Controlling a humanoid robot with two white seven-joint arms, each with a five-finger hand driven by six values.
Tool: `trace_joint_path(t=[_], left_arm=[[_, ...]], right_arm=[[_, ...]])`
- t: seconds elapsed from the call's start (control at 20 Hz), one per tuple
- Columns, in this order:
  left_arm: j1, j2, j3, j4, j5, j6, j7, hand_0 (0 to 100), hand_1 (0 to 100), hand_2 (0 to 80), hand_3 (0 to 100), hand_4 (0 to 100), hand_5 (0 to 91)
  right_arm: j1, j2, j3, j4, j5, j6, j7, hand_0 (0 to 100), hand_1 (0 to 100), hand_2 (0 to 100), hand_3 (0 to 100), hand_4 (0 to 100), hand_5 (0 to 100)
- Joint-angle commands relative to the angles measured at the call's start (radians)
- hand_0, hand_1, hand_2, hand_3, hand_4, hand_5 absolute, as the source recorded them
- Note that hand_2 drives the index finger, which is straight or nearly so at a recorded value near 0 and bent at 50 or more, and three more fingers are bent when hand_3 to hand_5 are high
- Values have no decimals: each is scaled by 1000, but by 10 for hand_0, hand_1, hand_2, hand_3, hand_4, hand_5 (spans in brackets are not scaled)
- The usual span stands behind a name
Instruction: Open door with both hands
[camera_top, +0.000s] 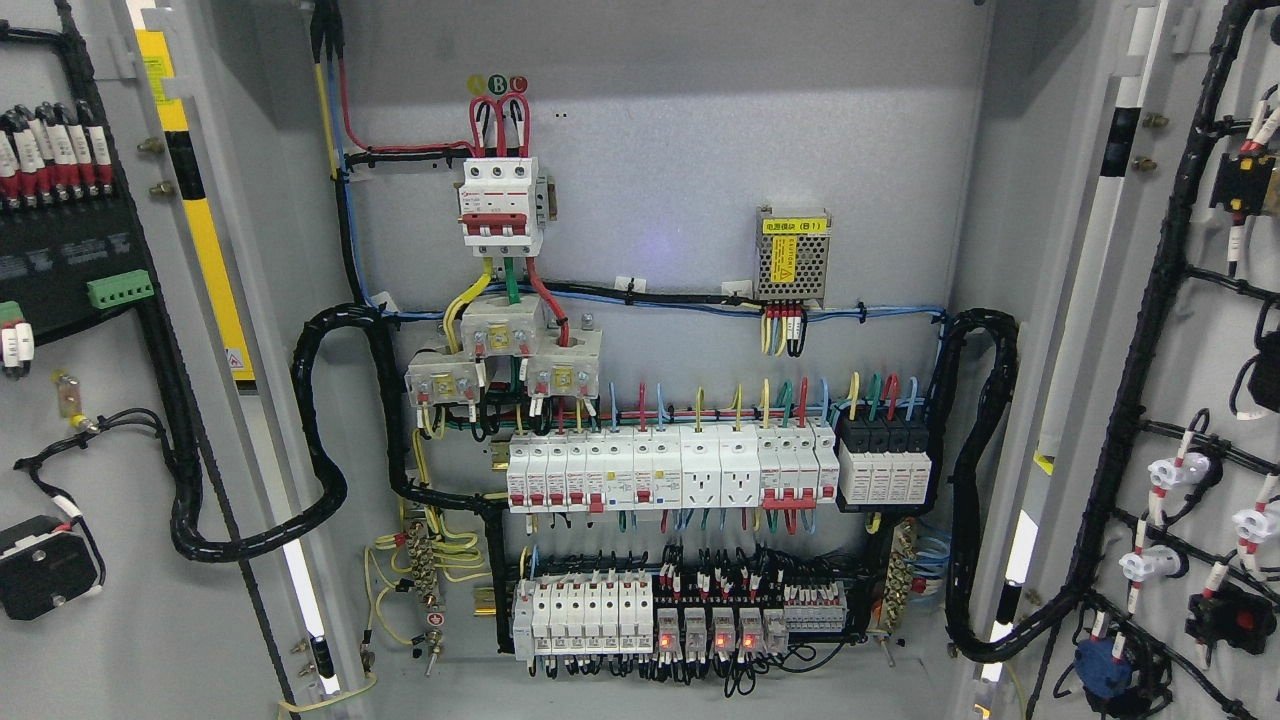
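Two doors stand wide open on the cabinet; no hand is seen.

The left door (90, 400) is swung out past the left frame, its inner face with cable loom and terminals turned to the camera, and the right door (1200, 400) is swung out likewise at the right. Between them the back panel (660, 150) is fully exposed, with the breakers (670, 470) in rows and the power supply (792, 255) above. Neither arm is shown, so whether the hands are released or clenched cannot be told. The opening is judged done. If either door is to be pushed wider, the bare metal edge should be pressed, well clear of the looms and live parts.
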Motion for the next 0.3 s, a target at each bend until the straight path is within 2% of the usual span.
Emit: trace_joint_path(t=[0.0, 0.1, 0.25], left_arm=[[-6, 10, -13, 30, -53, 2, -2, 0, 0, 0, 0, 0, 0], [-9, 11, -12, 30, -93, 0, -2, 0, 0, 0, 0, 0, 0], [-13, 11, -12, 29, -98, 0, -9, 0, 0, 0, 0, 0, 0]], right_arm=[[-18, 7, 2, 64, 6, 6, -3, 241, 0, 0, 0, 0, 0], [-20, 7, -1, 66, 6, 8, -3, 241, 0, 0, 0, 0, 0], [-23, 7, -6, 66, 6, 16, -3, 241, 0, 0, 0, 0, 0]])
